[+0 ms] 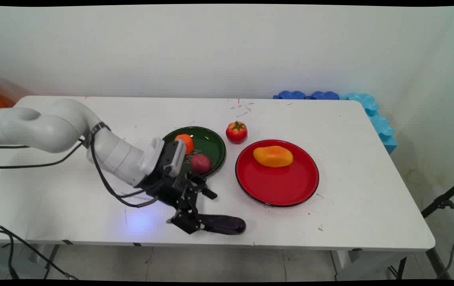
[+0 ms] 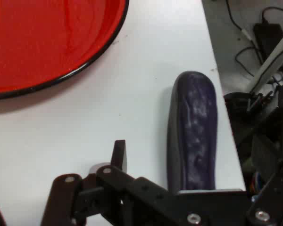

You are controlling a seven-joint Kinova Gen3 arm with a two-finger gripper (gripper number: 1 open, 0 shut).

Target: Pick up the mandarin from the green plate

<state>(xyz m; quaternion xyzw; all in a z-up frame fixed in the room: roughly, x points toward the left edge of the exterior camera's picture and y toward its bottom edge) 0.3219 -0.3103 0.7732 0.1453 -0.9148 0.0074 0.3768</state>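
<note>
**Near-side of the red plate: hand spread around the eggplant**

On the near side of the red plate, close to the table's front edge, I had the gripper down low at one end of a dark purple eggplant. The hand was spread wide. In the hand view one fingertip stood clear of the eggplant's side with bare table between them. I could not make out the other fingertip, so I judged nothing was clamped. The eggplant lay flat on the table, apart from the red plate's rim and on neither plate.

The red plate held one yellow-orange mango, toward its far side. Left of the red plate, the green plate carried an orange piece and a dull red round thing; the arm covered its left part. A tomato stood on the bare table just beyond the red plate's far-left rim, in no dish.
</note>
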